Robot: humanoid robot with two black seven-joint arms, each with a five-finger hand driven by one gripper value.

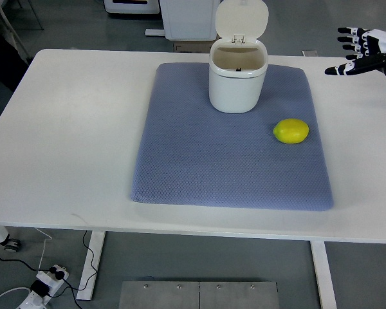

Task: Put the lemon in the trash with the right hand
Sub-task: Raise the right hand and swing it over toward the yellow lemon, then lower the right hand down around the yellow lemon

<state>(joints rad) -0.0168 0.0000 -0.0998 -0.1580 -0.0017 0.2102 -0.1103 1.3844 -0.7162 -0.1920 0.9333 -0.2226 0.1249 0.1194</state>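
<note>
Fingers [349, 42] of our black-and-white right hand [363, 53] are spread and relaxed, holding nothing, at the upper right of the frame, above the far right edge of the white rectangular table [71, 135]. Our arm enters from the right edge there, and the hand sits well apart from everything on the mat.

We see the small yellow oval lemon [291, 131] lying on the blue-grey textured fabric mat [225, 167], in the right-centre part of the frame, close to the mat's right edge. It rests on its side, untouched by any hand.

Up and to the left of the lemon stands the small white plastic trash bin [238, 80], at the upper centre of the frame, upright on the far part of the mat. Its hinged lid [242, 19] is flipped up and back, so we look into the open, beige-toned inside. The lemon and the bin are near each other but not touching.

Beneath the table at the lower left, a power strip with cables [48, 280] lies on the grey floor.
</note>
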